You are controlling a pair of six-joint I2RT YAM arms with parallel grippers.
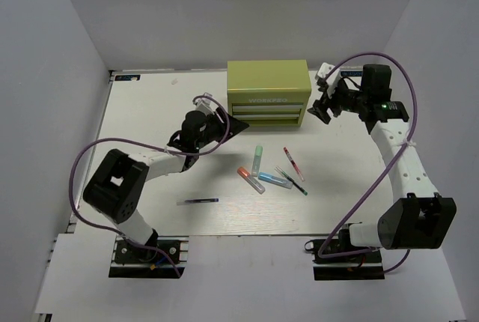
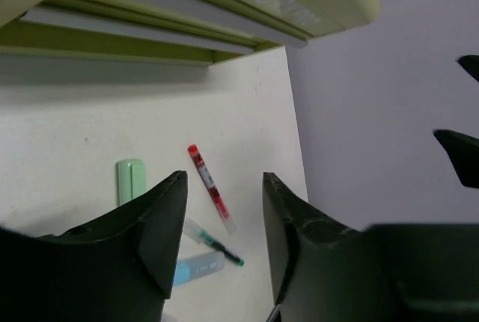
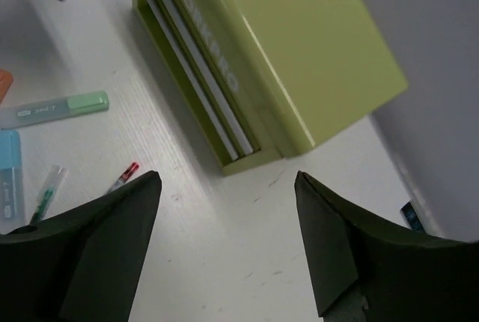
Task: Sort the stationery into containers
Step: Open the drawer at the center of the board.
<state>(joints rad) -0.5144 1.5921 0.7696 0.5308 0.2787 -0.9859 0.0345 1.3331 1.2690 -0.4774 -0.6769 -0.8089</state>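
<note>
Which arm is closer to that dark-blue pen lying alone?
Left. The left fingers hang beyond the dark-blue pen, toward the chest; the right fingers are farther off, beside the chest's right end.

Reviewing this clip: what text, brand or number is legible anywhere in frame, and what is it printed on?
"WORKPRO": front of the yellow-green tool chest.
Small print on the green-capped marker: too small to read.
Print on the blue-capped marker: blurred, unreadable.
Nothing else legible.
</note>
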